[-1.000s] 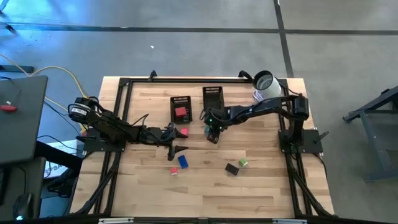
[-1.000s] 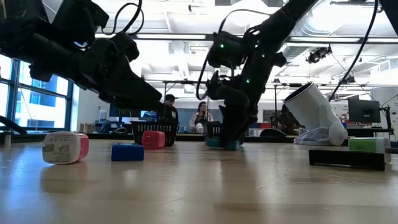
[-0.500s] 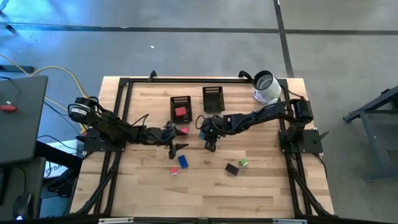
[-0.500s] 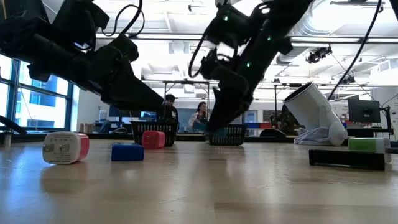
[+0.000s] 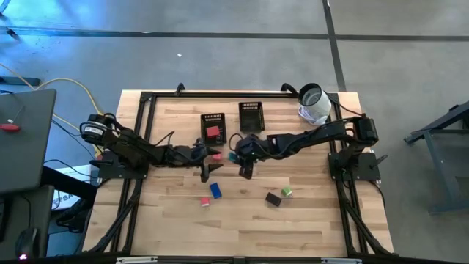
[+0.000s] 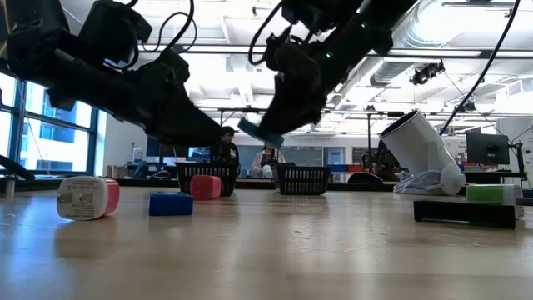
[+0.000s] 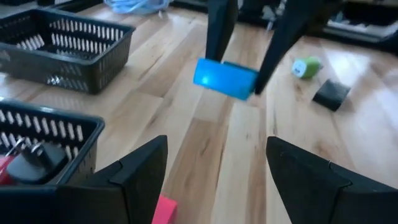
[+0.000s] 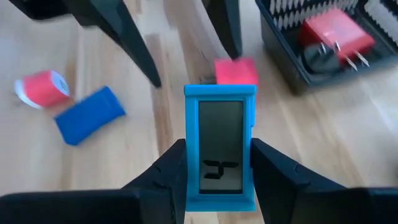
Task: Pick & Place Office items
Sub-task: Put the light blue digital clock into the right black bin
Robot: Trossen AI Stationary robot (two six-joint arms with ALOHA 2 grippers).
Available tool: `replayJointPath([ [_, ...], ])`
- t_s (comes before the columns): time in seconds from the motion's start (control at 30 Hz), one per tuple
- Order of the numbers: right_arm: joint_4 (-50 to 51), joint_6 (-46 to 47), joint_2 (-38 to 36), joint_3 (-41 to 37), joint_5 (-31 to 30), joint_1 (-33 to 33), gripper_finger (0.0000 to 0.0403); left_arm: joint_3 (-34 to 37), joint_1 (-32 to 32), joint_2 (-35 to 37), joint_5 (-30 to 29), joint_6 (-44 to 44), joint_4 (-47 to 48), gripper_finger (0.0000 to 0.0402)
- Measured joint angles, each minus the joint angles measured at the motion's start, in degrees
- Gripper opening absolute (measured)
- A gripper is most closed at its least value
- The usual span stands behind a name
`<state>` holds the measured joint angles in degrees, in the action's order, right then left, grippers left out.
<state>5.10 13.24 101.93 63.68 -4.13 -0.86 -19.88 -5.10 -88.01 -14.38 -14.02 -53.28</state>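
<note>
One teal piece [image 8: 219, 146] aloft, clamped between right gripper [image 8: 217, 171] jaws.

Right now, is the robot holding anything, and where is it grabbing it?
Yes. The right gripper holds a teal piece with a screen, pinched by its two long sides, lifted off the table. The left gripper is open, holding nothing.

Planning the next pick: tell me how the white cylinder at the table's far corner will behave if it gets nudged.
The white cylinder sits tilted on a base with its dark opening facing up, so it would probably not roll freely. In the low view it leans on its base, so a nudge may tip it. It looks hollow, likely light.
</note>
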Motion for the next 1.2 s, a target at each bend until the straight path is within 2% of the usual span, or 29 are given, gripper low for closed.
replayJointPath([
  [0.17, -0.7, -0.5, 0.0, 0.0, 0.0, 0.1, 0.0127, 0.0, 0.1, 0.0, 3.3, -0.4, -4.3, 0.0264],
  [0.37, -1.0, -1.4, 0.0, 0.0, -1.3, 0.0, 0.0127, 0.0, 0.1, 0.0, 4.5, -3.3, -7.6, 0.0264],
  [0.53, -1.0, -3.1, 0.0, 0.0, -5.0, -0.6, 0.0127, 0.0, 0.5, 0.0, 4.5, -7.0, -7.6, 0.0264],
  [0.77, -0.9, -7.4, 0.4, 0.1, -13.9, -2.7, 0.0127, 0.0, 2.3, 0.0, 5.3, -10.1, -7.6, 0.0264],
  [1.2, -5.5, -10.5, 0.6, 0.1, -14.9, -3.3, 0.0127, -0.8, 3.3, 0.0, 5.9, -13.0, -7.7, 0.0264],
])
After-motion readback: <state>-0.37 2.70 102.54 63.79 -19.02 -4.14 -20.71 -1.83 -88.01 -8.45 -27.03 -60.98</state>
